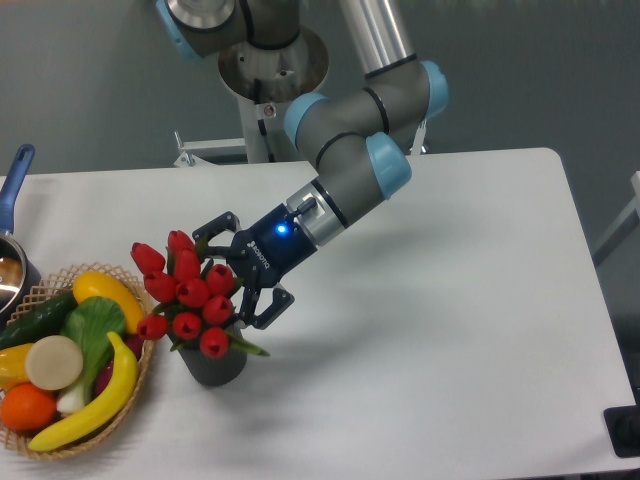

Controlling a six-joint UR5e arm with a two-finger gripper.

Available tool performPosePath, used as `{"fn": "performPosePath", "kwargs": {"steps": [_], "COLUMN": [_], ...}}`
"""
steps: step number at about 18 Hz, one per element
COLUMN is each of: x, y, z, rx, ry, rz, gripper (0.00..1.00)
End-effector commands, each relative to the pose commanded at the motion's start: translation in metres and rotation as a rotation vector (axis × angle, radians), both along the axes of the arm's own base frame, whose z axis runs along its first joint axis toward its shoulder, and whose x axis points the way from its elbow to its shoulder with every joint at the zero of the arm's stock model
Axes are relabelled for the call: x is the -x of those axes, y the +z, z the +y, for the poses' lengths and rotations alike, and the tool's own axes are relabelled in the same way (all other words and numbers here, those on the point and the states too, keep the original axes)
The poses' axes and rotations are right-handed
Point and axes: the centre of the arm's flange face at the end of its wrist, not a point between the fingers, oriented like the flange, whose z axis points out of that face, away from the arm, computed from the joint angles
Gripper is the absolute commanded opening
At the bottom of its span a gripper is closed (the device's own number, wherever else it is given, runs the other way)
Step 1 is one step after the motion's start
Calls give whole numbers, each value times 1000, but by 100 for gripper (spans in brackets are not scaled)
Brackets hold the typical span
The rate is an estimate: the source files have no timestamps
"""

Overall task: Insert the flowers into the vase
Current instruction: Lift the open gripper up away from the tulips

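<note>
The flowers (190,295), a bunch of red tulip buds with green leaves, stand over the vase (213,366), with their stems going down into its mouth. The vase is small, dark grey, and upright on the table, mostly covered by the blooms. My gripper (238,281) reaches in from the upper right and is wide open at the flowers just behind the buds. One finger shows above the bunch and one finger (270,303) to the right of it. The fingertips are in view.
A wicker basket (141,372) of toy fruit and vegetables sits right beside the vase on its left. A pot with a blue handle (17,172) stands at the left edge. The arm's base (272,70) is at the back.
</note>
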Motion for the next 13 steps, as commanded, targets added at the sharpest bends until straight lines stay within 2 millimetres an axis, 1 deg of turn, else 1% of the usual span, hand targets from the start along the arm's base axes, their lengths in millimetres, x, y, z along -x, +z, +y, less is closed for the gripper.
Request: {"fn": "performPosePath", "kwargs": {"steps": [4,6,9,10,13], "x": [1,1,9,12,21], "y": [8,16,23,23,38], "z": [-6,-8,-10,-12,-28], "rx": [77,96,146,163,193], "ry": [33,45,82,97,150], "rz": [95,133,182,184,241], "gripper": [100,100,100,100,100]}}
